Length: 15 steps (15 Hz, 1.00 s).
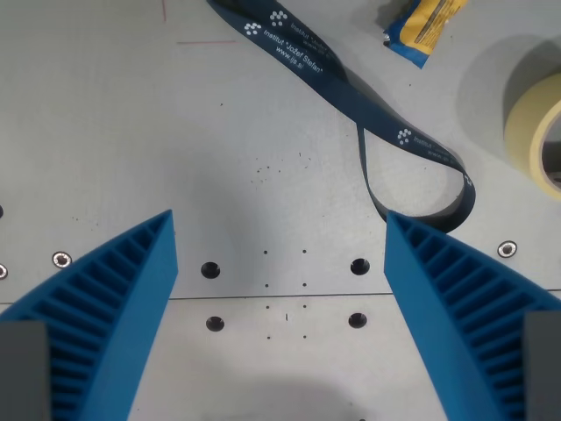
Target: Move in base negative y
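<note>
My gripper [280, 224] is open, with two blue ribbed fingers [114, 298] spread wide at the wrist view's left and right. Nothing is between them. They hover above a grey metal table [131, 132] with bolt holes. A dark blue lanyard [351, 92] with white print lies on the table beyond the fingers; its loop ends just beside the right fingertip.
A roll of cream masking tape [536, 132] lies at the wrist view's right edge. A yellow and blue packet [422, 26] lies at the top right. Several bolt holes [210, 269] and a seam line in the table sit between the fingers.
</note>
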Motion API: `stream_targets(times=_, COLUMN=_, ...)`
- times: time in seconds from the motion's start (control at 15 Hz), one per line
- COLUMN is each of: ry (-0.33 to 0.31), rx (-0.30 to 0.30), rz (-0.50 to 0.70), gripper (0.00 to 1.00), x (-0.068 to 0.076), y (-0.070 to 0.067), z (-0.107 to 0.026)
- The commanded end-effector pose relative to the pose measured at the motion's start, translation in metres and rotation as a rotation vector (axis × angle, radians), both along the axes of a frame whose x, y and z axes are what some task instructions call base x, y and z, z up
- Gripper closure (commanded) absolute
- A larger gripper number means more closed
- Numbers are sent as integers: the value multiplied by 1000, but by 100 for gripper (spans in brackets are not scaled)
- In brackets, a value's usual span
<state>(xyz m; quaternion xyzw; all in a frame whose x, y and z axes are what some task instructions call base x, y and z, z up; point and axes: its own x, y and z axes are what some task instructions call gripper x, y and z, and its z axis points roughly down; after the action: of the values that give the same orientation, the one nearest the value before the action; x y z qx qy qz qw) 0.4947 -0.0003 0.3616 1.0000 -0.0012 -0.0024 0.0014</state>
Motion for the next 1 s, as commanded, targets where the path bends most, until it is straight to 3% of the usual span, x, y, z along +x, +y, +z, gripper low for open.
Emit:
stream_targets(times=0.07, ry=-3, rx=0, rz=0, gripper=0, x=0, y=-5, z=1)
stream_targets(times=1.0, ry=-3, rx=0, rz=0, gripper=0, x=1, y=-75, z=1)
